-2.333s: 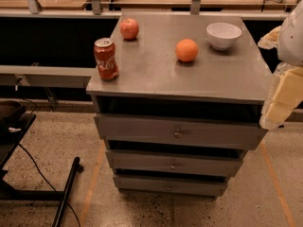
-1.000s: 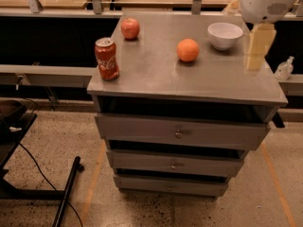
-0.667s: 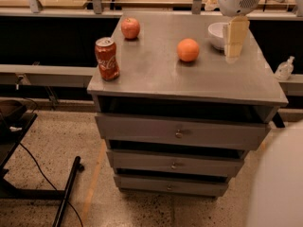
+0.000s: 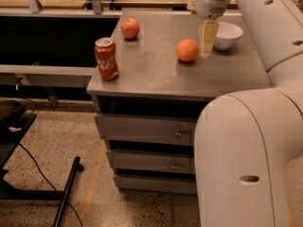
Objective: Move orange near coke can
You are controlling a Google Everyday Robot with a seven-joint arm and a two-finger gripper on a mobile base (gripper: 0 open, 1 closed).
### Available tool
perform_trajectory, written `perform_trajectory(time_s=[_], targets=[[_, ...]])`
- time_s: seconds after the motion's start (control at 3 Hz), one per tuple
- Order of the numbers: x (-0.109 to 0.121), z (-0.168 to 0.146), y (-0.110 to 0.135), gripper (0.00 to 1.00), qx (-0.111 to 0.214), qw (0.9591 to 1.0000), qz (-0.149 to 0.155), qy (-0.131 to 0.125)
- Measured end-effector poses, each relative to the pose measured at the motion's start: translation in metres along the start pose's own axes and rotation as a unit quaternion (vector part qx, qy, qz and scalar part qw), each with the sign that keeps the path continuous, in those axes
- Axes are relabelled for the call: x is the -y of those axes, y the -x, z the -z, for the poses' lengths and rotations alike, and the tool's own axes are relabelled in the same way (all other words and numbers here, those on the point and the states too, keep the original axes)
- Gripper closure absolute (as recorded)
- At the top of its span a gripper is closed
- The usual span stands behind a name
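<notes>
Gripper (image 4: 208, 38) hangs between orange (image 4: 188, 49) and bowl (image 4: 229, 31), holding nothing; jaws fully open

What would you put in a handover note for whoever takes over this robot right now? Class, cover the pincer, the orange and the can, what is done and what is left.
Pincer: hangs well above the back of the cabinet top, between the orange and the white bowl, close beside the orange.
Orange: rests on the top, not lifted, well apart from the can.
Can: upright at the front corner, with an apple behind it.
Done: only the approach to the orange.
Left: grasp the orange, carry it across, and set it down beside the can.
</notes>
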State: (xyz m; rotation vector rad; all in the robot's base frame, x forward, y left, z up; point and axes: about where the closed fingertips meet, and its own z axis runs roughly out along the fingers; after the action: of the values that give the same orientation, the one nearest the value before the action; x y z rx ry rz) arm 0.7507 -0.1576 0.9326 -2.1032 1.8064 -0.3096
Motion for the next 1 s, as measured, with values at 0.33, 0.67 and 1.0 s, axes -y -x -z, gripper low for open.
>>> perform_trajectory(time_s=[0.33, 0.67, 1.0], targets=[[0.004, -0.024, 0.007, 0.0, 0.015, 0.9998, 0.0, 0.009], [-0.002, -0.042, 0.007, 0.0, 0.022, 0.9994, -0.003, 0.026], [-0.007, -0.055, 0.007, 0.0, 0.026, 0.9989, -0.007, 0.039]])
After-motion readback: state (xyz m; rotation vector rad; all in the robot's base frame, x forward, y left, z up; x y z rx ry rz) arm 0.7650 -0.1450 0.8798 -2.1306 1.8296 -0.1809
